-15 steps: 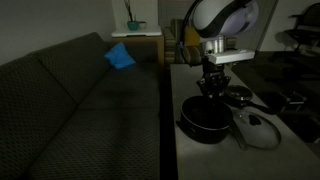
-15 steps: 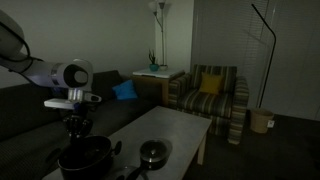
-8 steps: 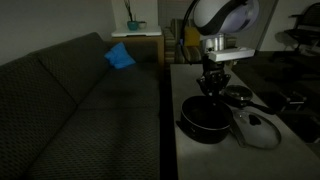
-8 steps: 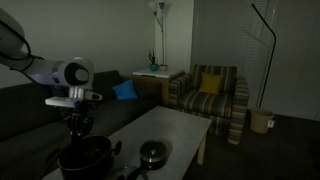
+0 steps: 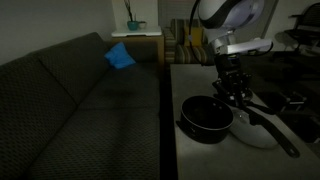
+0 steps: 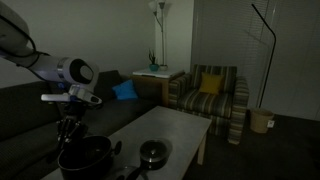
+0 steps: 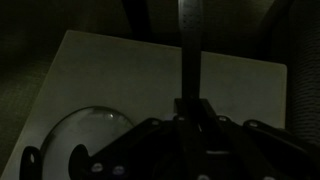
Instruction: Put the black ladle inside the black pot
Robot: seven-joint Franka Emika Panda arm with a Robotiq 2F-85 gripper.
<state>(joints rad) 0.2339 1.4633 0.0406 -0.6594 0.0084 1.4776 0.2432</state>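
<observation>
Sideways is where the arm has gone: half a second ago the tool point(image 5: 232, 92) hung over the black pot point(image 5: 203, 131), and now it hangs beyond the pot's rim, above the glass lid point(image 5: 258, 133).

The wrist view shows the tool point(image 7: 191, 112) pressed together on a slim dark bar, most likely the handle of the black ladle point(image 7: 191, 55), which runs away from the fingers over the pale table point(image 7: 100, 70). In an exterior view a thin dark line slants from below the tool across the lid toward the table's near corner. That is probably the same ladle point(image 5: 274, 135).

The black pot point(image 6: 85, 161) sits by the table edge facing the sofa point(image 5: 80, 100), and nothing can be seen inside it. The ladle seems gripped and lifted, but it is beside the pot, not in it. Carrying it over the opening, lowering it and letting go are all left to do.

The room is very dim. The scoop head cannot be made out, nor whether the ladle's far end touches lid or table. The wrist view cuts the pot out entirely and shows only part of the lid point(image 7: 85, 135).
</observation>
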